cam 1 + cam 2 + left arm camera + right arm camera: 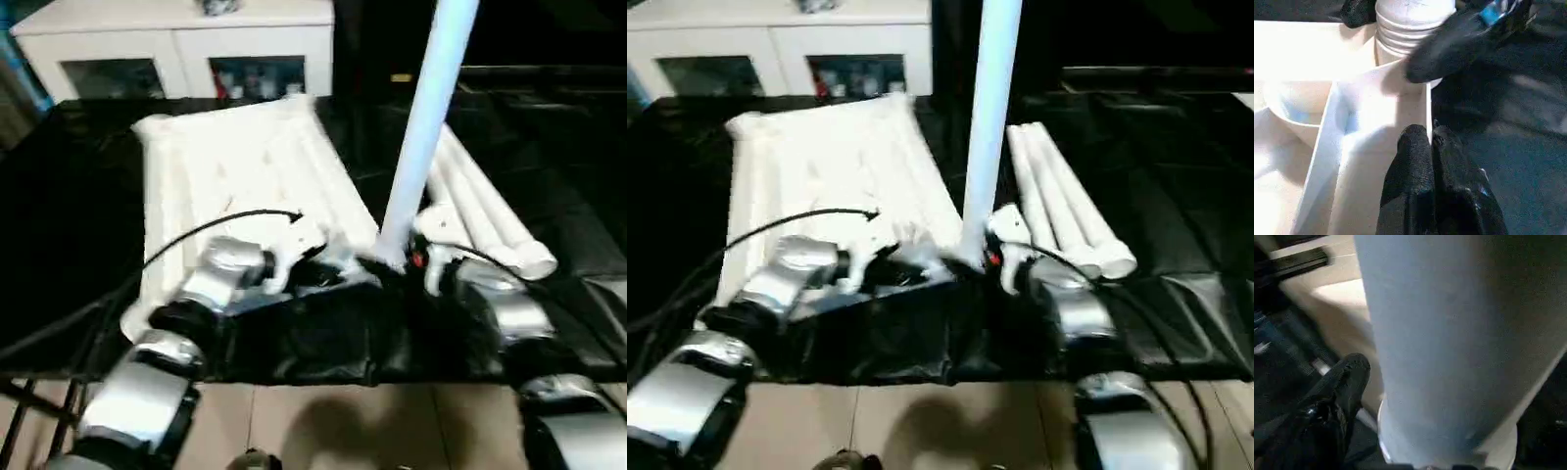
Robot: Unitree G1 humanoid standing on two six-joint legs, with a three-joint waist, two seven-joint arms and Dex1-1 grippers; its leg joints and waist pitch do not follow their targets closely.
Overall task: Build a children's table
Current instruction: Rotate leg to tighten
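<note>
- black counter (pixel 88 225) is carrying the upturned table top (pixel 235 186); spare legs (pixel 485 220) are lying beside it.
- one leg (pixel 423 127) is standing upright in the near corner socket.
- left fingers (pixel 1422 171) are pressing together, pinching the top's rim.
- right fingers (pixel 1344 382) are spreading around the upright leg's base.

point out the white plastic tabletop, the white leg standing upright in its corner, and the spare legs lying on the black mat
White plastic tabletop (pixel 245 166), left eye view, ribbed underside.
Upright white tubular leg (pixel 426 117), left eye view, mid-shaft.
Spare white legs (pixel 485 211), left eye view, middle of the bundle.
</note>
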